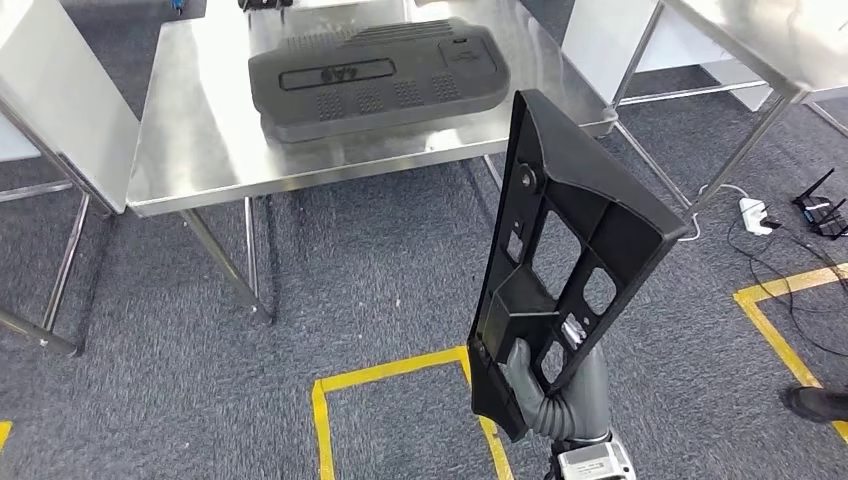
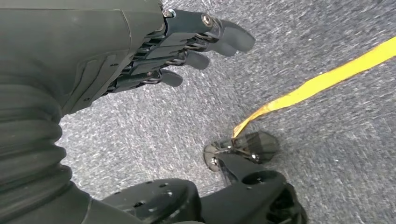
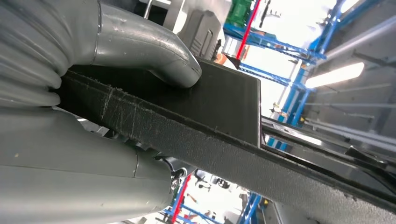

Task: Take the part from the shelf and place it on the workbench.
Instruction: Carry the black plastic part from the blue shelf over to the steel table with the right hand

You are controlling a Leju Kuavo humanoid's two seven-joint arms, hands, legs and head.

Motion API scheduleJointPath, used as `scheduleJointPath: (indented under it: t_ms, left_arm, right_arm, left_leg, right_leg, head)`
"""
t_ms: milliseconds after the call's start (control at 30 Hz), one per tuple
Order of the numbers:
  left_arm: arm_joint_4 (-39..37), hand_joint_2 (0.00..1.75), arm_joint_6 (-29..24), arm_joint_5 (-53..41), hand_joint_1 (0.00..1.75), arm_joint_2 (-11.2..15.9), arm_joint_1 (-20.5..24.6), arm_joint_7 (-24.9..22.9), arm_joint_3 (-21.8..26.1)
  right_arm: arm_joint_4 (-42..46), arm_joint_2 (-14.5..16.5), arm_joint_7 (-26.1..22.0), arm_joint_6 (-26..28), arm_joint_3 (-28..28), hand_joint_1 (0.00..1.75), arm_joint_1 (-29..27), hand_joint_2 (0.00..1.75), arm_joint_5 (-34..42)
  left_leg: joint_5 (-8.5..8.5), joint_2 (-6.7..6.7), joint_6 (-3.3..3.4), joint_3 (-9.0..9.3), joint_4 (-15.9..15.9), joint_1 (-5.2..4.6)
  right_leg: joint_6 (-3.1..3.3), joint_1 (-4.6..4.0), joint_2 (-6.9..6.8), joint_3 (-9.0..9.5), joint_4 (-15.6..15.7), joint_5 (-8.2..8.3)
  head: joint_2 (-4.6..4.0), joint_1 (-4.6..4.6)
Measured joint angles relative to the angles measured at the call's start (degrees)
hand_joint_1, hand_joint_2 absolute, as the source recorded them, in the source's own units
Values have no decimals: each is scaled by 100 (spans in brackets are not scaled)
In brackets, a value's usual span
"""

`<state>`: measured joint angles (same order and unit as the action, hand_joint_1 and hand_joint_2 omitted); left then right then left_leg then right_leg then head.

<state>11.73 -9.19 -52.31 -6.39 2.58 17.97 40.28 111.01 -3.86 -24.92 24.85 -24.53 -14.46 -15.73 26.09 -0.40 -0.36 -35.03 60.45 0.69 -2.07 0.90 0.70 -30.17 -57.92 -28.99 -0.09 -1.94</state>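
My right hand (image 1: 535, 375) grips the lower end of a long black plastic panel (image 1: 570, 240) with cut-out windows, held upright and tilted over the carpet in front of the steel workbench (image 1: 200, 150). Up close, the right wrist view has the grey thumb (image 3: 154, 51) pressed on the panel's flat face (image 3: 224, 102). A second black part (image 1: 375, 80), a ribbed cover, lies flat on the workbench top. My left hand (image 2: 187, 42) hangs over the grey carpet, fingers loosely extended and holding nothing.
Yellow floor tape (image 1: 390, 375) marks a box on the carpet below the panel. Other steel tables stand at the left (image 1: 50, 100) and at the right (image 1: 760, 50). Cables and a white power strip (image 1: 752, 212) lie on the floor at right. A person's shoe (image 1: 815, 402) is at the right edge.
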Motion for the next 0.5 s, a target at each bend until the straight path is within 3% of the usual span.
scheduleJointPath:
  t_ms: [67,133,233,267,300,333,400,467,500]
  left_arm:
    - [1,175,-1,-3,0,0,4,8,0]
    - [2,175,-2,-6,0,0,4,13,0]
    - [3,175,-2,-10,0,-1,16,17,1]
    - [3,175,-2,-10,0,-1,18,16,2]
    - [3,175,-2,-10,0,-2,17,16,3]
    - [3,175,-2,-10,0,-4,16,15,4]
    - [2,175,1,-11,0,-13,19,15,5]
    - [2,175,7,-14,0,-21,32,17,8]
    - [2,175,9,-17,0,-24,39,18,10]
  right_arm:
    - [0,2,-7,-2,3,175,10,175,-3]
    - [1,2,-12,-2,8,175,21,175,-3]
    - [-1,1,-19,-5,13,175,34,175,-3]
    - [-2,1,-20,-8,14,175,35,175,-3]
    - [-3,1,-20,-11,15,175,37,175,-3]
    - [-4,1,-21,-14,16,175,40,175,-3]
    - [-4,0,-23,-20,20,175,55,175,-3]
    - [-4,0,-24,-35,31,175,71,175,-3]
    - [-4,0,-24,-46,38,175,75,175,-3]
  left_leg:
    - [14,-10,78,11,-27,0]
    - [27,-13,155,51,-61,19]
    - [86,-13,235,96,-71,15]
    - [112,-16,245,120,-71,10]
    - [143,-23,249,156,-71,7]
    - [177,-32,245,204,-71,6]
    - [255,-53,217,302,-71,-2]
    - [332,-71,163,353,-73,-33]
    - [357,-76,136,365,-83,-48]
  right_leg:
    - [-48,9,-6,17,17,-24]
    - [-69,8,-18,-106,-257,-145]
    - [-26,5,-26,-810,-1408,-506]
    - [-37,5,-26,-1015,-1668,-534]
    - [-71,5,-26,-1118,-1717,-461]
    - [-119,5,-27,-1100,-1529,-292]
    - [-192,-1,-42,-846,-740,170]
    - [-150,-27,-55,-631,-197,438]
    - [-103,-43,-58,-598,-125,461]
  head:
    - [0,12]
    - [0,28]
    - [0,55]
    - [0,56]
    - [0,57]
    - [0,57]
    - [0,64]
    - [0,66]
    - [0,66]
